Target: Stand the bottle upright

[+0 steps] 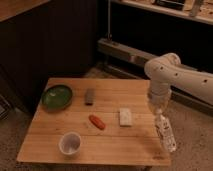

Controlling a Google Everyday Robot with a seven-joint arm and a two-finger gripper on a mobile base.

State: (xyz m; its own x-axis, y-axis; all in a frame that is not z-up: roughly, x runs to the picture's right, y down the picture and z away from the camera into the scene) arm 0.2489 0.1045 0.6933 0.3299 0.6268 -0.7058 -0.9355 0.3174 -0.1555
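The bottle (164, 133) is small, clear plastic with a pale label. It is tilted at the table's right front edge, its upper end up-left and its lower end down-right. My gripper (158, 113) hangs from the white arm (167, 75) straight down onto the bottle's upper end and is shut on it. The fingertips are hard to make out against the bottle.
On the wooden table (105, 140) are a green bowl (56, 96) at the far left, a dark block (90, 96), an orange-red object (97, 121), a flat white block (125, 116) and a white cup (70, 143) at the front left. A dark shelf unit stands behind.
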